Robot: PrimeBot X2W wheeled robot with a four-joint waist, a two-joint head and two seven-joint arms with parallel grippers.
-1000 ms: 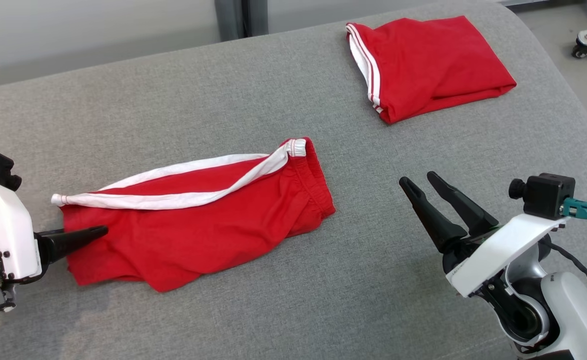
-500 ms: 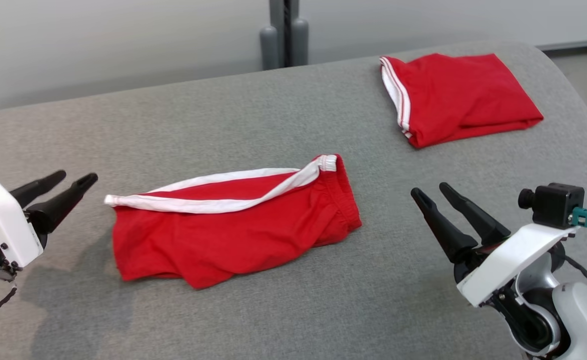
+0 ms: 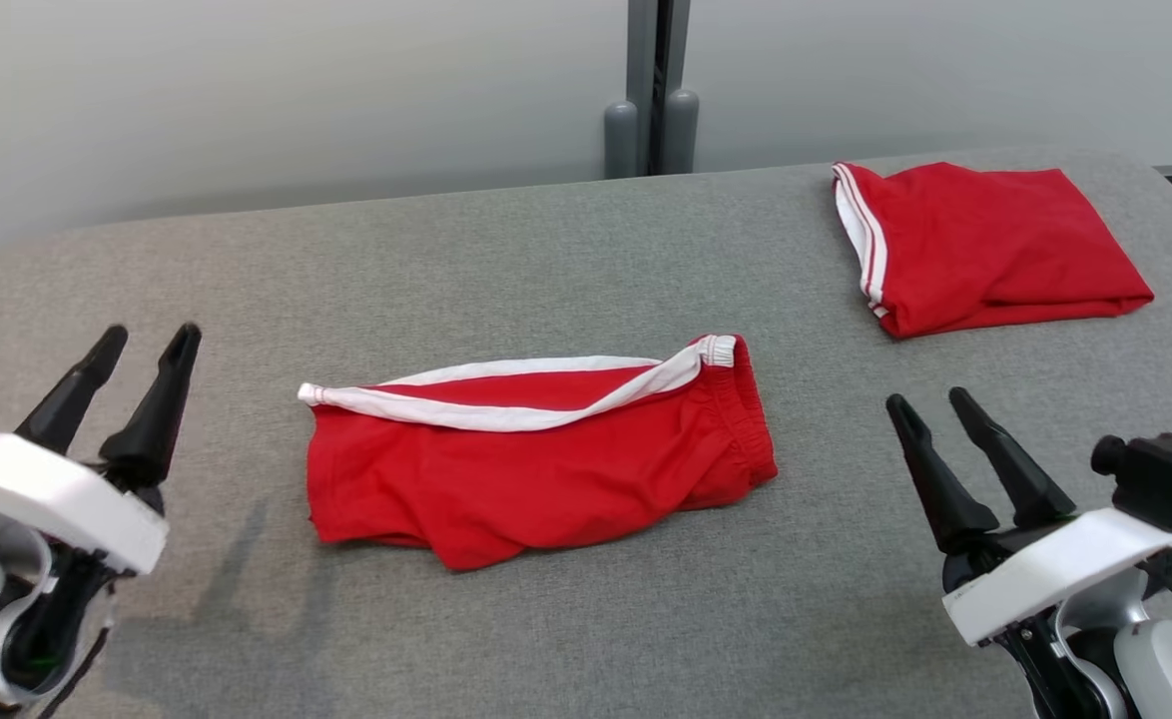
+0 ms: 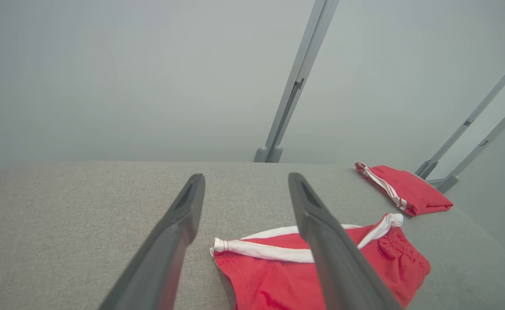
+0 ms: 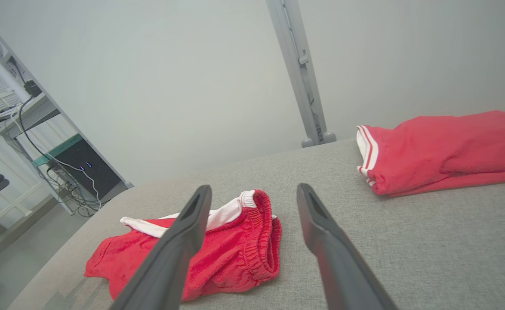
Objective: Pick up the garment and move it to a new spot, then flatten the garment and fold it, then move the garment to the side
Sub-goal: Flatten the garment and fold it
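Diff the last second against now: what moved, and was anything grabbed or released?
The left pincer pulled back from the left edge of the red shorts, where a fingertip lay, and now stands clear, open, pointing forward. Nothing was taken hold of or let go. The head camera also shifted. Unchanged: the shorts lie crumpled on the grey surface, the folded red garment sits far right, and the right pincer hovers open.

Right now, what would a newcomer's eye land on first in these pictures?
The red shorts with white trim stand out, lying rumpled in the middle of the grey fabric surface. A second red garment sits folded at the far right corner. The left gripper and right gripper flank the shorts, jaws open and empty.
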